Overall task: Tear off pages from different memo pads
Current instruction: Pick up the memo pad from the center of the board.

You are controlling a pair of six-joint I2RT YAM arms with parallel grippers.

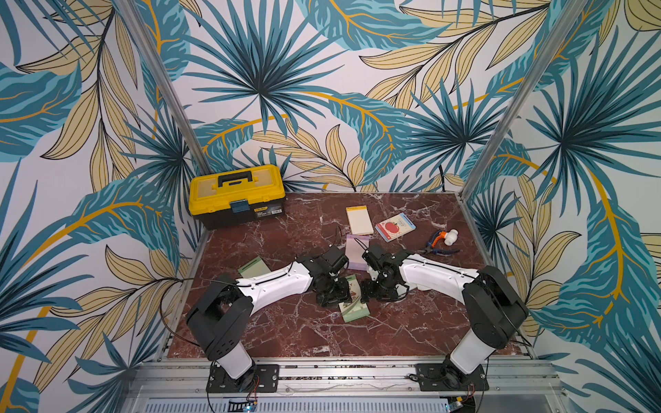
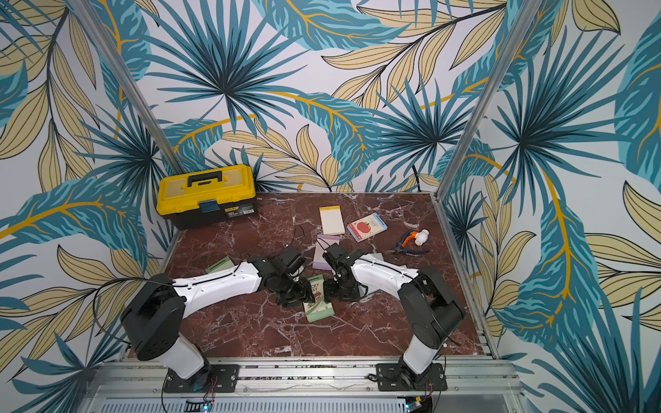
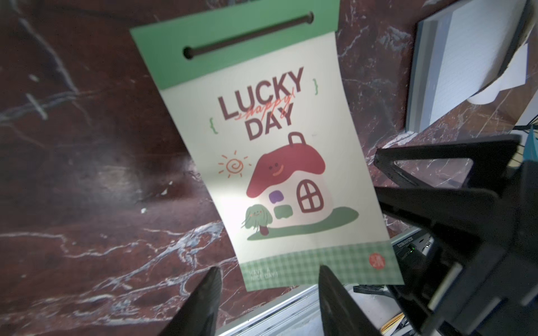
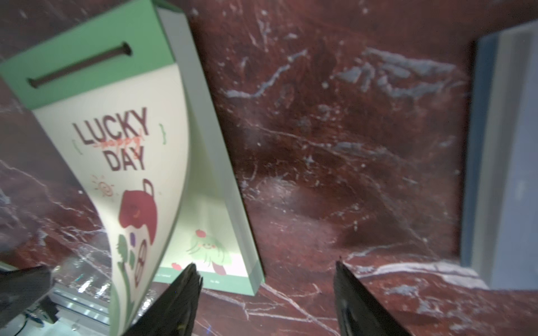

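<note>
A green "LUCKY DAY" memo pad (image 1: 354, 304) lies mid-table between both grippers. Its printed top page (image 3: 276, 160) curls up off the block (image 4: 203, 145) while still joined at the green header. My left gripper (image 3: 267, 279) is open at the page's lower edge, one fingertip (image 3: 326, 279) in front of it; contact cannot be told. My right gripper (image 4: 265, 270) is open over bare marble beside the pad, nothing between its fingers. Lilac (image 1: 356, 252), cream (image 1: 357, 220) and apple-cover (image 1: 395, 227) pads lie behind. A green pad (image 1: 254, 267) shows under the left arm.
A yellow toolbox (image 1: 236, 196) stands at the back left. Pliers (image 1: 438, 246) and a white mallet (image 1: 451, 236) lie at the right. A blue-grey pad (image 4: 506, 160) sits close by the right gripper. The red marble table (image 1: 286, 332) ends at a metal rail (image 1: 343, 372) in front.
</note>
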